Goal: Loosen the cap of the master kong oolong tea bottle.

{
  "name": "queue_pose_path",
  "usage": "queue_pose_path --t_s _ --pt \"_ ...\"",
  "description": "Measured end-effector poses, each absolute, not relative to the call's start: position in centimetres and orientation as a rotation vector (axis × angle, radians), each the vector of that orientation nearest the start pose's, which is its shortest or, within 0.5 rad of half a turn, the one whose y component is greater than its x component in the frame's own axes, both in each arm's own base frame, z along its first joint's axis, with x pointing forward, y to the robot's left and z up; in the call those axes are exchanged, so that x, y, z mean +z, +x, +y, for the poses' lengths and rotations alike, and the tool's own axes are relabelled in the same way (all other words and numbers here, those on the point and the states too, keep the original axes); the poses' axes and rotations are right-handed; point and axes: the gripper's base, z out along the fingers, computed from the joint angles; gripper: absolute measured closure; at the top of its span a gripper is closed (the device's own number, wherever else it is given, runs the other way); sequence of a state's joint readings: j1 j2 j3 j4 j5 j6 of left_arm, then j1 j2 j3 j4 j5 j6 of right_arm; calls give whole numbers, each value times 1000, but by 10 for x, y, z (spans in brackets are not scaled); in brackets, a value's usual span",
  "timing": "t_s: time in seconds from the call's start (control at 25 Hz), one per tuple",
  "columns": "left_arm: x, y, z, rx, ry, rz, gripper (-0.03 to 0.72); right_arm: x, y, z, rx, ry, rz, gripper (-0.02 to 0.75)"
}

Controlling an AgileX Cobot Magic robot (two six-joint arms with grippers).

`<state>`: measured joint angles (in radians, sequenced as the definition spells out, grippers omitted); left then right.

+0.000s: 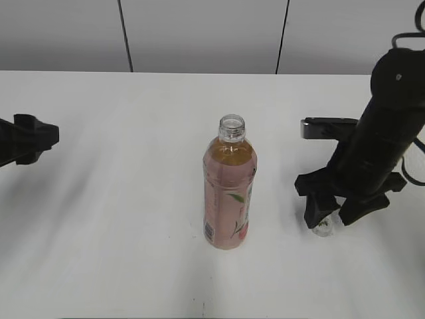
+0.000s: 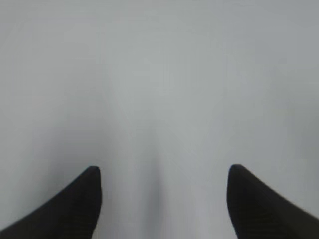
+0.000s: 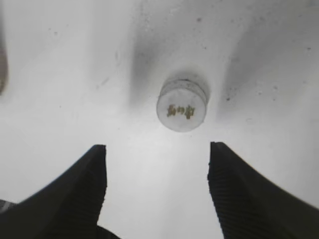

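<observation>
Lying on table, cap beneath spread right pincer.

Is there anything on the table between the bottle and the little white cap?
No. In the exterior view, only bare white table lies between the tea bottle and the cap under the right gripper.

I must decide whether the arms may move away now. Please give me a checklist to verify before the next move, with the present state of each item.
1. Cap off the bottle: ok, the neck is open.
2. Bottle upright on the table: ok.
3. Cap resting on the table: ok.
4. Right gripper open, not touching the cap: ok.
5. Left gripper open and empty: ok.
6. Tea spilled: cannot tell.
</observation>
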<state>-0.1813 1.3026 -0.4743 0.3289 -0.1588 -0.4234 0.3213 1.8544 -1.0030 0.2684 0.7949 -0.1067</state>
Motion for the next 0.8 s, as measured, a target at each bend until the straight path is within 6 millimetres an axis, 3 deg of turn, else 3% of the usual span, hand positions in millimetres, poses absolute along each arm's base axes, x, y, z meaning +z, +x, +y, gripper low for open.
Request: queue_pose_path --t_s 0.12,0.32,0.6,0.8 --pt "210 224 -40 -149 66 2258 219 158 287 113 286 -425 3092 256" --pt "243 202 -31 -102 2 2308 239 195 263 104 293 -455 3040 256" --pt "287 134 -26 -194 32 2250 248 228 199 83 301 -470 2955 256" --pt "297 84 -17 -193 43 2255 250 259 159 64 220 -471 2851 256"
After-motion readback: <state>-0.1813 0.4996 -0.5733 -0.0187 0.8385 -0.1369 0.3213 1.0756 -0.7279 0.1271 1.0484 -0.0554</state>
